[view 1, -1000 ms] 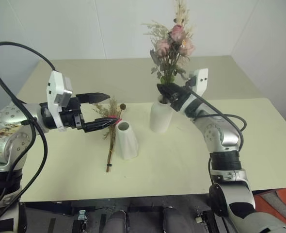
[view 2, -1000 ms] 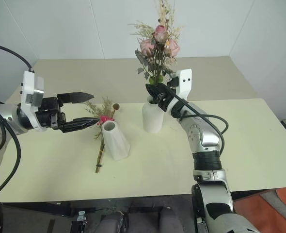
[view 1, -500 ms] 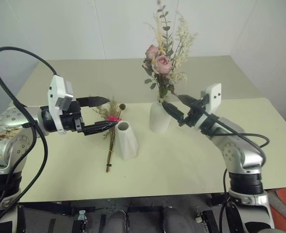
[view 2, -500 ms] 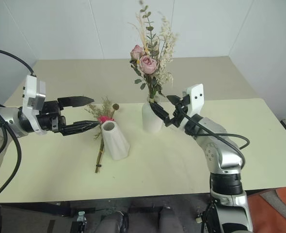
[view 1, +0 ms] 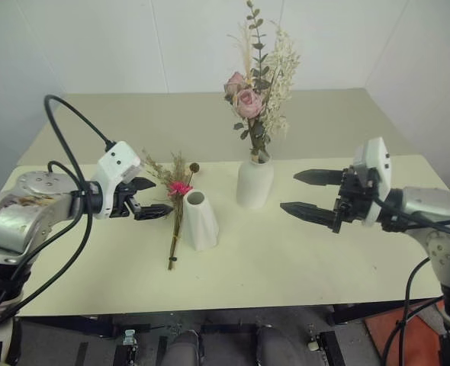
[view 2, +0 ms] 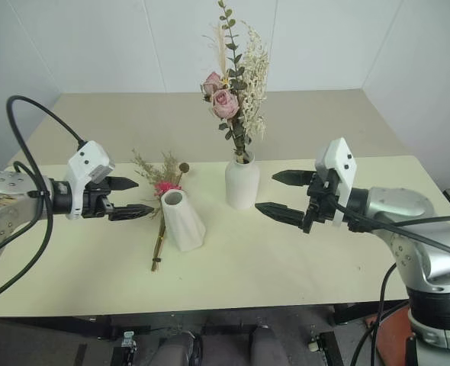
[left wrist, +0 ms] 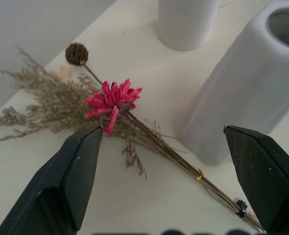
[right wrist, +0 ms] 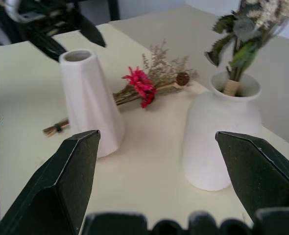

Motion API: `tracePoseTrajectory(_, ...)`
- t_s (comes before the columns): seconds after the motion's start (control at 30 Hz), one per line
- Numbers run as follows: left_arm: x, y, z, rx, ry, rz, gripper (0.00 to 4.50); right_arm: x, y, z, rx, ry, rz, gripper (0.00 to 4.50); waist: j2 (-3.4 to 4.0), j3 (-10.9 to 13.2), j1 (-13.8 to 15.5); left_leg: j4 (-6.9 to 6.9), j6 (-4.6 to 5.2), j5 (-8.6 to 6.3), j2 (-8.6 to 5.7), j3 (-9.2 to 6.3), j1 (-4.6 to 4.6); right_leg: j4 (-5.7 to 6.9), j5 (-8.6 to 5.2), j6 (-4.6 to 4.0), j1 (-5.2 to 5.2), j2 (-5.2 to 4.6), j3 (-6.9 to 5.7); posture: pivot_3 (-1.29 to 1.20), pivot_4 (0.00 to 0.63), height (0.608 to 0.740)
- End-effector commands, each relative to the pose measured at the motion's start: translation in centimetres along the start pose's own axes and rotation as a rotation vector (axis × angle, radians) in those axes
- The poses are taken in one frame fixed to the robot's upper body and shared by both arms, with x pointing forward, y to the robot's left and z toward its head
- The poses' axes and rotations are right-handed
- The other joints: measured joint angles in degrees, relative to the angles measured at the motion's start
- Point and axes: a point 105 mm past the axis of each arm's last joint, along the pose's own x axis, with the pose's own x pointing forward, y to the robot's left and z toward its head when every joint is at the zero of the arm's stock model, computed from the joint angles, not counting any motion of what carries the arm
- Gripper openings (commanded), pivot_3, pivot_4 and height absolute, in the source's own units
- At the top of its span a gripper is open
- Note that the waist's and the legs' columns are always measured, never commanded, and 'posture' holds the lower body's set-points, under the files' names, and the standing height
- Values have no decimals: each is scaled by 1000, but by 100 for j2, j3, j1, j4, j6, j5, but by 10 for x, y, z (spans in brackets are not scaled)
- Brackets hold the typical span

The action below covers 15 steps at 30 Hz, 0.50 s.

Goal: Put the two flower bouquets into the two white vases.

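On the cream table [view 1: 301, 267], the magenta bouquet [view 1: 175, 210] lies flat, its stems running along the left side of the cone-shaped white vase [view 1: 199, 221], its flower head beside the vase's open top. That vase stands empty. Just right of it, the rounded white vase [view 1: 254, 183] holds the pink rose bouquet [view 1: 257, 91] upright, so one half of the job looks done.

Judging by this, the step in hand is picking up the magenta bouquet. The left gripper [view 1: 147, 197] hovers to the left of the flower head, fingers spread wide with nothing between them; in its wrist view the bloom and stems sit between the two fingers. The right gripper [view 1: 305, 192] hangs to the right of the rounded vase, clear of it, fingers also wide apart and empty.

Next, the left gripper probably needs to lower onto the thin stems, close on them without nudging the cone vase touching close alongside, then lift and tip the bundle upright over the hole.
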Motion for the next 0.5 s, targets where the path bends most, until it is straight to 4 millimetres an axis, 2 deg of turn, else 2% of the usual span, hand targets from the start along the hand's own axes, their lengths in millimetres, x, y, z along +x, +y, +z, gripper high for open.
tracePoseTrajectory(0.03,11,8,-7,-46,121,68,4323,-4,8,23,-97,-41,98,4481,0,0,2,0,0,0,0,-1,0,-1,0,1,-1,1,0,0,150,740)
tracePoseTrajectory(0.17,30,16,-13,-103,178,132,4323,-3,11,29,-121,-55,138,4481,-2,0,7,0,0,0,-1,-1,1,2,0,0,1,0,0,0,150,740)
tracePoseTrajectory(0.4,52,8,-15,-135,201,93,4323,-2,16,30,-122,-67,143,4481,-2,0,27,2,0,0,-3,-3,-6,2,1,-2,-5,-4,0,0,150,740)
tracePoseTrajectory(0.5,60,5,-23,-122,254,99,4323,-2,17,30,-118,-70,140,4481,-3,0,34,2,0,0,-3,-4,-4,4,1,-2,-4,-4,0,0,150,740)
